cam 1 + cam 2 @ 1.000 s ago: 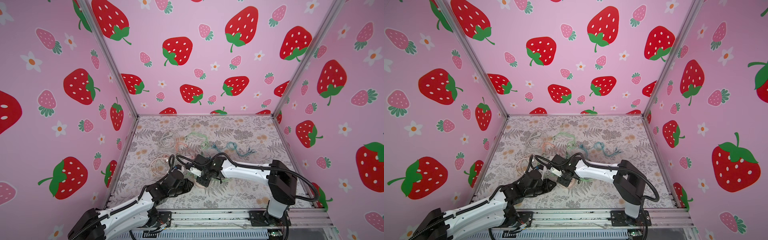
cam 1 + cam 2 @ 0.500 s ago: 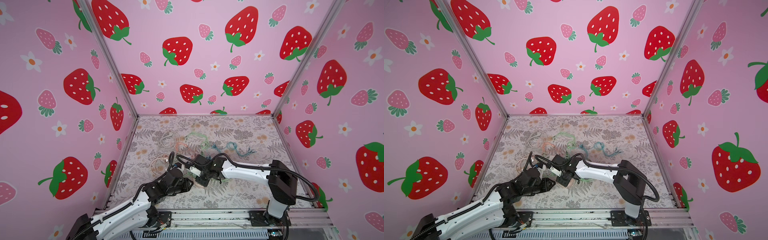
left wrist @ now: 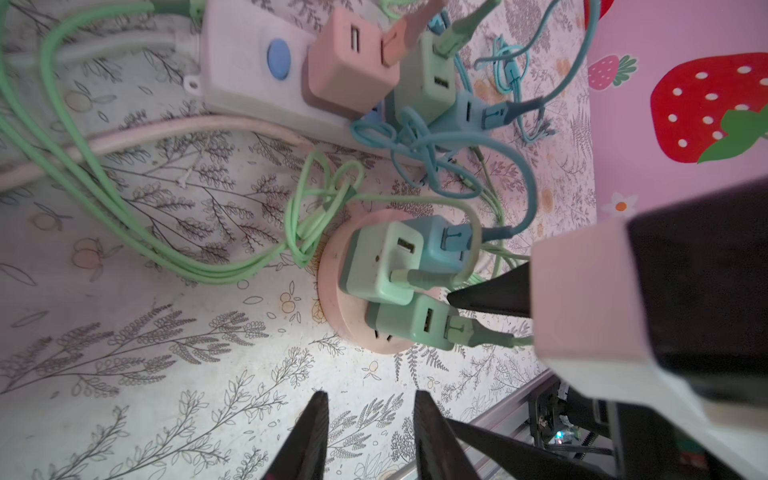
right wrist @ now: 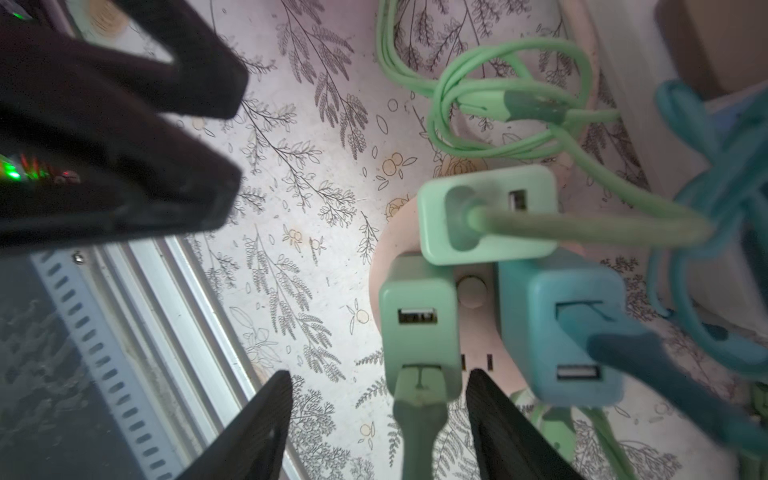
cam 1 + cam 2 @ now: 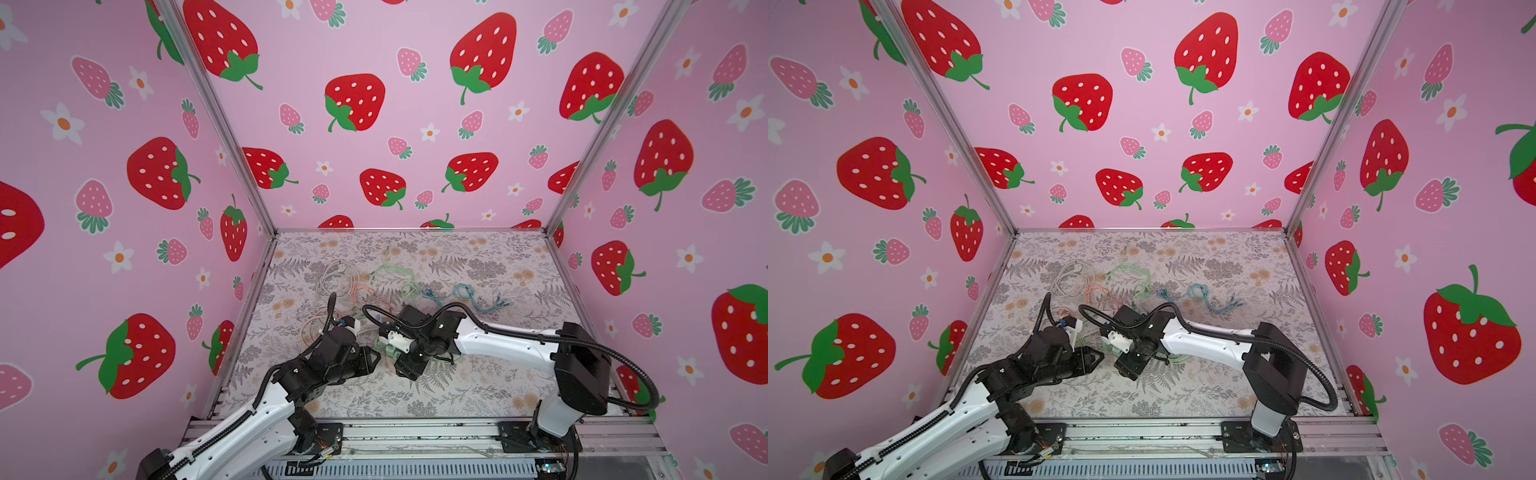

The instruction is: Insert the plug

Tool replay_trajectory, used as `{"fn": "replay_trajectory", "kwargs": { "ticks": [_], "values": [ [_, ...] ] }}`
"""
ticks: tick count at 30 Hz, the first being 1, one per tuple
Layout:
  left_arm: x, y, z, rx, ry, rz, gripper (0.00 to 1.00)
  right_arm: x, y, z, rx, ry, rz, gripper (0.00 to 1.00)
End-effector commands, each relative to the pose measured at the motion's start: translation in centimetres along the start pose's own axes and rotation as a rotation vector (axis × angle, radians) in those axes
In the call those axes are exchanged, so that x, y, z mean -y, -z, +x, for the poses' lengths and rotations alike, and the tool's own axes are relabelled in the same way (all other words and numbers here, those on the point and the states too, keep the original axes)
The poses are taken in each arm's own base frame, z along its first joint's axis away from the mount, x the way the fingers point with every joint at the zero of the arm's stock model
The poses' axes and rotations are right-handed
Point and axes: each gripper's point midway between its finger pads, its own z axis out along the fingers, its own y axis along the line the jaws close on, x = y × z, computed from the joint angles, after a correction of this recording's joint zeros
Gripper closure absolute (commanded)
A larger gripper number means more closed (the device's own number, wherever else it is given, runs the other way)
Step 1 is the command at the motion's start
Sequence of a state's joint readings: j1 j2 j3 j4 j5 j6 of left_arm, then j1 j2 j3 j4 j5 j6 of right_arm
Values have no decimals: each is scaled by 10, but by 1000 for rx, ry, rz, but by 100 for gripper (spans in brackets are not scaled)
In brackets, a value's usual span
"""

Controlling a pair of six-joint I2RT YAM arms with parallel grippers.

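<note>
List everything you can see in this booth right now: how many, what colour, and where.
round hub: one, pale pink, on the mat near the front rail.
hub adapters: three, plugged in: light green adapter, darker green adapter, blue adapter.
power strip: one, whitish with a blue button, beyond the hub.
strip adapters: three, toward one end: pink strip adapter, green strip adapter, blue strip adapter.
cables: several, looped on the mat: green cable, blue cable.
mat: one, grey floral, floor.
left gripper: open, empty, short of the hub.
right gripper: open, jaws flanking the darker green adapter.
</note>
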State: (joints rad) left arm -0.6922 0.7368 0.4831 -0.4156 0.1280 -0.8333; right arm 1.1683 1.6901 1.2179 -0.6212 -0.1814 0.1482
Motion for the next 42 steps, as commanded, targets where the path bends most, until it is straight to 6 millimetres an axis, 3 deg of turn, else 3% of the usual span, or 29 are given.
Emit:
{"fn": "replay_trajectory", "kwargs": {
  "ticks": [1, 7, 17, 23, 27, 30, 35, 38, 42],
  "values": [
    [1, 15, -14, 15, -23, -17, 58, -8, 14, 12, -24, -21, -48, 27],
    [-14, 27, -36, 46, 32, -57, 41, -26, 27, 22, -20, -18, -150, 15],
    [-20, 46, -87, 105, 71, -38, 26, -58, 25, 45, -59, 22, -359, 5],
    [-29, 52, -115, 153, 81, -55, 24, -92, 55, 25, 80, 133, -552, 6],
    [-46, 56, -133, 193, 82, -137, 23, -98, 94, -10, 288, 237, -559, 7],
    [-58, 58, -146, 226, 60, -211, 22, -65, 122, -46, 476, 238, -377, 4],
    [-81, 69, -178, 355, 42, -340, 21, 31, 175, -88, 716, 111, -31, 0],
    [-90, 81, -198, 465, -14, -417, 20, 103, 204, -92, 818, -18, 221, 1],
    [-115, 88, -217, 547, -100, -568, 20, 181, 230, -72, 899, -153, 476, 1]
  ]
}}
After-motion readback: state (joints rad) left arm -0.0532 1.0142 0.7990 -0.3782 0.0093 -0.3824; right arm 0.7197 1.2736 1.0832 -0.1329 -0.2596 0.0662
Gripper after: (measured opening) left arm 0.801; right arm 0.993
